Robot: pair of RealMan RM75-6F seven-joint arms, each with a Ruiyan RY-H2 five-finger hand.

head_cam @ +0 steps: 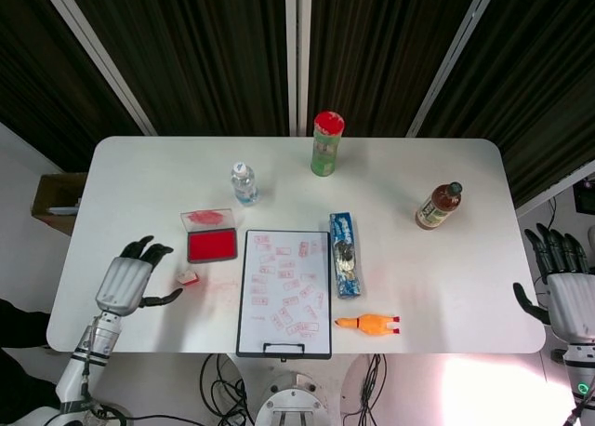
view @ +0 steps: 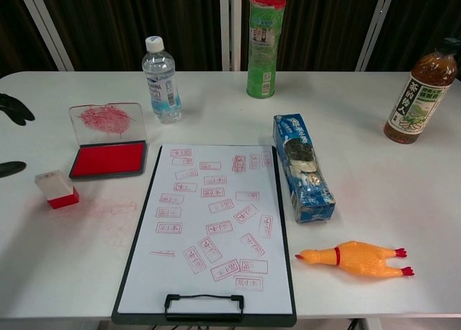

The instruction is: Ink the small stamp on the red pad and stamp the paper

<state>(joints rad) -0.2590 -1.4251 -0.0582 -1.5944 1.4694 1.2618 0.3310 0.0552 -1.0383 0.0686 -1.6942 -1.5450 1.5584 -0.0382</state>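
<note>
The small stamp (head_cam: 189, 278) (view: 55, 188), white with a red base, stands on the table left of the clipboard. The open red ink pad (head_cam: 211, 245) (view: 109, 159) lies just behind it, its clear lid (view: 106, 121) smeared red. The paper (head_cam: 286, 291) (view: 211, 222) on the black clipboard carries several red stamp marks. My left hand (head_cam: 128, 283) hovers open over the table a short way left of the stamp; only its dark fingertips (view: 14, 109) show at the chest view's left edge. My right hand (head_cam: 566, 296) is open beyond the table's right edge.
A water bottle (view: 161, 79) and a green canister (view: 263, 46) stand at the back. A tea bottle (view: 417, 98) is at the far right. A blue snack box (view: 302, 167) lies beside the clipboard, with a rubber chicken (view: 354, 259) in front of it.
</note>
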